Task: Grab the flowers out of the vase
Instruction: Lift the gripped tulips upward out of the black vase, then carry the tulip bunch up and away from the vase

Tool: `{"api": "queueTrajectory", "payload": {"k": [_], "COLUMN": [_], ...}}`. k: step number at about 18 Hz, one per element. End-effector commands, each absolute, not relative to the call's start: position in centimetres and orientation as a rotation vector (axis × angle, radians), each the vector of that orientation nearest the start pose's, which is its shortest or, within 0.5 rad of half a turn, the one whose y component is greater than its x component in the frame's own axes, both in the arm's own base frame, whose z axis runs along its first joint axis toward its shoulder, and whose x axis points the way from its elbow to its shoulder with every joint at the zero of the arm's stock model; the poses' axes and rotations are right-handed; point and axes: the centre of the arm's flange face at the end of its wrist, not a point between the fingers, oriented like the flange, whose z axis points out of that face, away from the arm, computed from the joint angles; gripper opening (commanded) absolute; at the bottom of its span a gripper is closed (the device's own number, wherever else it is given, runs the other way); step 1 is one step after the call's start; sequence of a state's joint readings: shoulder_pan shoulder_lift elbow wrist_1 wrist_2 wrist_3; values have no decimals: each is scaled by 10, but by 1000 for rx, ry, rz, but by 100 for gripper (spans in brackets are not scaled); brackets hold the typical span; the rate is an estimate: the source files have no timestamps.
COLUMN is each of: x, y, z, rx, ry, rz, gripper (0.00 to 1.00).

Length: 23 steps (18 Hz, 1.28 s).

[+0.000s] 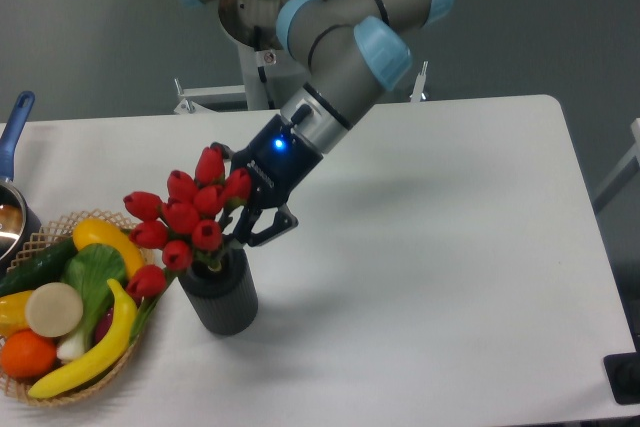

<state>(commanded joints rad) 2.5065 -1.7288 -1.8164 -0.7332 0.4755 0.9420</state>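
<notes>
The flowers [187,219], a bunch of red tulip buds on green stems, lean left out of the dark ribbed vase [221,297] near the table's front left. Their stems still reach down into the vase's mouth. My gripper [243,219] comes in from the upper right and is shut on the stems just above the rim, behind the buds. One bud hangs low on the left over the basket. The fingertips are partly hidden by the buds and leaves.
A wicker basket [112,378] of plastic fruit and vegetables sits right next to the vase on the left. A steel pot with a blue handle [14,128] is at the far left edge. The arm's base stands behind the table.
</notes>
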Motion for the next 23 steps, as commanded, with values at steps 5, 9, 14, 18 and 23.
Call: {"api": "queueTrajectory", "payload": {"k": [5, 9, 14, 18, 23], "x": [-309, -311, -314, -344, -376], "y": [504, 503, 483, 461, 436], "z": [469, 498, 534, 560, 567], "rx": [-1985, -1971, -1941, -1925, -1916], "ry": [211, 184, 135, 28, -52], "rz": [-365, -350, -320, -289, -246], "gripper": [55, 54, 54, 54, 54]}}
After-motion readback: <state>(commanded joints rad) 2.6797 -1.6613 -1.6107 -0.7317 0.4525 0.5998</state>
